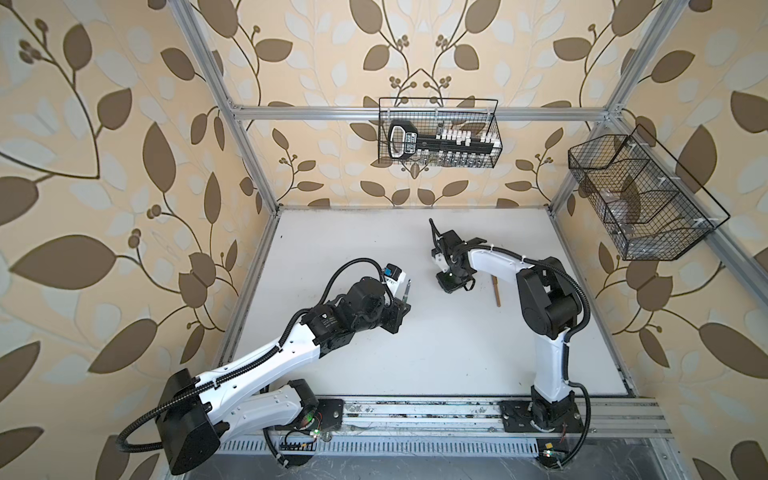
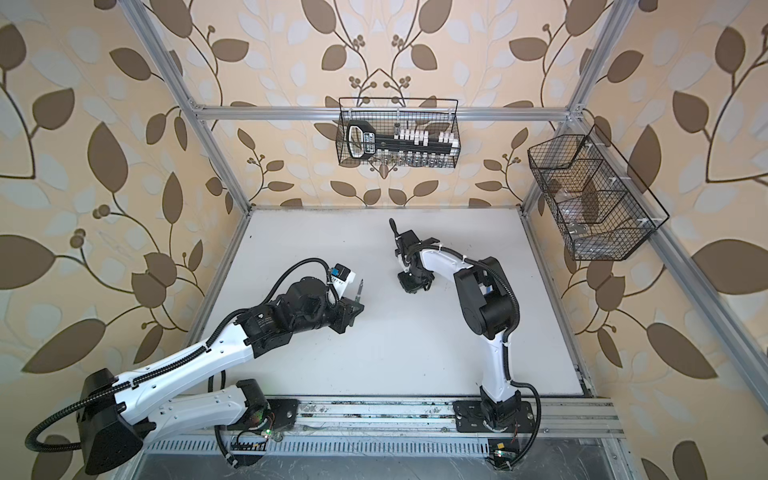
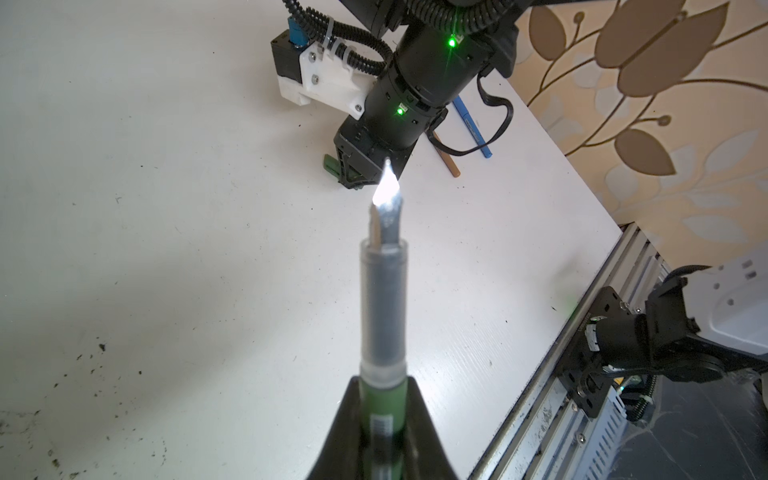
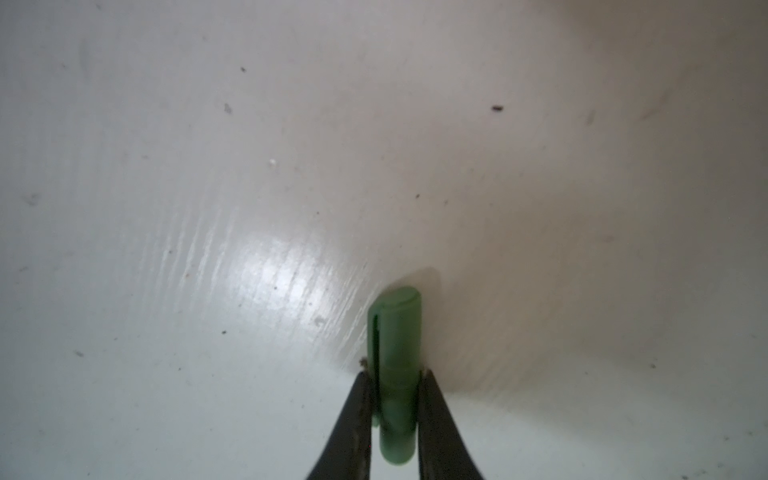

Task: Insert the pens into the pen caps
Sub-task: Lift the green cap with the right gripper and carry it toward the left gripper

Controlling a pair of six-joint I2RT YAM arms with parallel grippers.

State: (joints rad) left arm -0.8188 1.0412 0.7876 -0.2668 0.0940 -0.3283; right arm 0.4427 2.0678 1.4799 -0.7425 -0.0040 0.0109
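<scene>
The green pen (image 3: 382,299) is clamped by its barrel in the left gripper (image 3: 382,380) and held clear of the table (image 3: 166,208), tip forward. The green cap (image 4: 397,328) is pinched at the table by the right gripper (image 4: 393,372), its wrist bent steeply down.

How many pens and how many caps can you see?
Pens: 3 (green pen, blue pen, brown pen)
Caps: 1 in view (green cap)
Total: 4
</scene>
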